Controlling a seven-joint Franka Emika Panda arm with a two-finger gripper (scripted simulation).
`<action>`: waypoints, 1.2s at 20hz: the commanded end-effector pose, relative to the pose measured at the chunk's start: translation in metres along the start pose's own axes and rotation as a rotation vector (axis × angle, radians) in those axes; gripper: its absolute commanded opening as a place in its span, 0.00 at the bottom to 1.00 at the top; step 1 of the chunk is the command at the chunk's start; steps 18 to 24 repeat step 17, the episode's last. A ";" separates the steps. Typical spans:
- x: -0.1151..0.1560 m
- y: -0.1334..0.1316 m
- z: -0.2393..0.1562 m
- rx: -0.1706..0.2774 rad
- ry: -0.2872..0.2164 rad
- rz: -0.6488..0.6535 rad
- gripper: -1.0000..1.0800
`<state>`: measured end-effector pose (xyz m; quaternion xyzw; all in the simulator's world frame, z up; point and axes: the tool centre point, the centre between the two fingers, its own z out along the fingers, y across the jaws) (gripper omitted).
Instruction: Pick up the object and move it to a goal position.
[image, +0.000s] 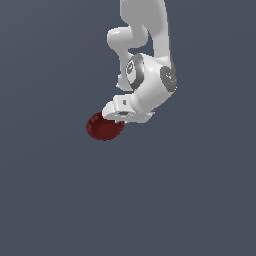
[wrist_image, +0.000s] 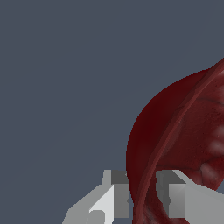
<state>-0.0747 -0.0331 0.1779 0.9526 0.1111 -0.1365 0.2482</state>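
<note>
Bowl: a small round dark red bowl (image: 104, 126) with a ribbed, textured rim sits against a plain grey-blue surface (image: 50, 200). No bench edge or corner shows in either view, so its place can only be given relative to the arm: it lies just under the arm's hand, reaching toward the exterior view's left.

Arm: the white Panda arm (image: 147, 75) comes in from the top of the exterior view and bends down over the bowl, covering part of the rim.

Gripper: in the wrist view the gripper (wrist_image: 143, 194) has one grey finger (wrist_image: 117, 192) outside the bowl's wall and the other inside it. The rim passes between them, and the jaws stand narrowly apart, closed against the thin wall.

Contact with the surface: the pictures do not show whether the bowl rests on the surface or is lifted off it.

Bowl's tilt: in the wrist view its outer wall and inner face both show.
</note>
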 end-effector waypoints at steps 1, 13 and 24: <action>-0.016 0.003 -0.008 0.000 0.002 0.001 0.00; -0.060 0.012 -0.031 -0.003 0.001 0.002 0.00; -0.062 0.013 -0.033 -0.003 0.001 0.002 0.00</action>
